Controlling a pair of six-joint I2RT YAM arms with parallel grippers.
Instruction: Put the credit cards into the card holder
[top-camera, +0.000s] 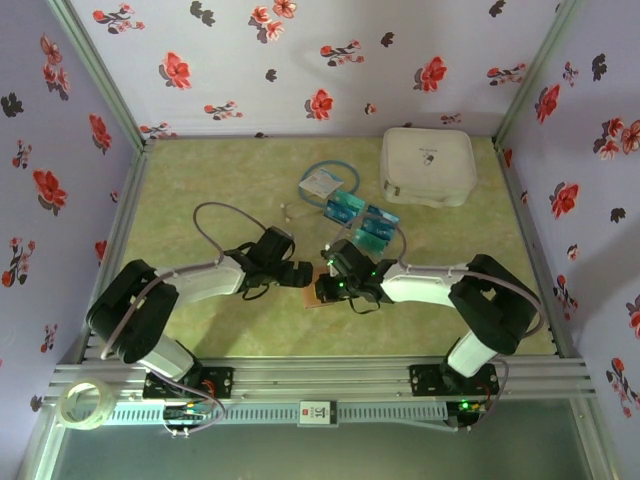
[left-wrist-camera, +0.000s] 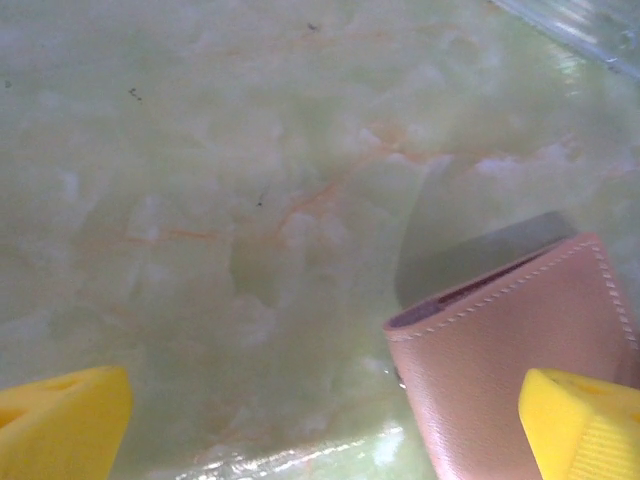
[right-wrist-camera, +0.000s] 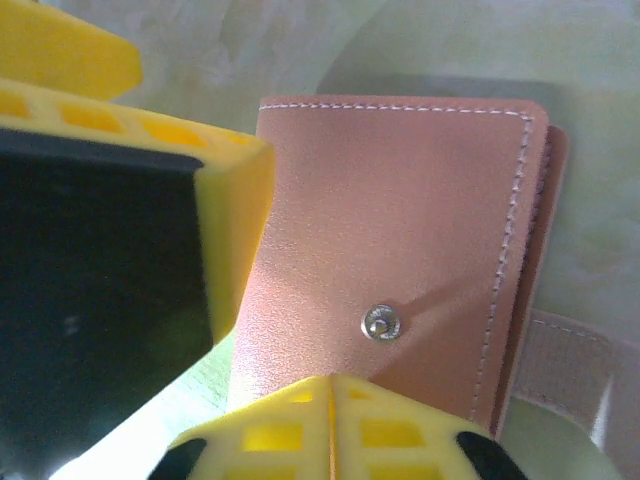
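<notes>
The card holder (right-wrist-camera: 400, 220), a small reddish-brown wallet with a metal snap, lies flat on the table between the two grippers (top-camera: 322, 294). My right gripper (right-wrist-camera: 330, 400) hovers low over its near edge, fingertips pressed together, with nothing seen between them. My left gripper (left-wrist-camera: 320, 430) is wide open, and the card holder (left-wrist-camera: 500, 350) lies just inside its right finger (left-wrist-camera: 580, 420). From above, the left gripper (top-camera: 296, 272) and right gripper (top-camera: 336, 280) almost meet over the holder. The blue and teal credit cards (top-camera: 362, 222) lie in a loose heap farther back.
A large white zip case (top-camera: 428, 165) stands at the back right. A pale blue packet with looped tubing (top-camera: 322, 182) lies behind the cards. The left gripper's yellow and black finger (right-wrist-camera: 235, 220) crowds the holder's left side. A tape roll (top-camera: 85, 405) rests on the front rail.
</notes>
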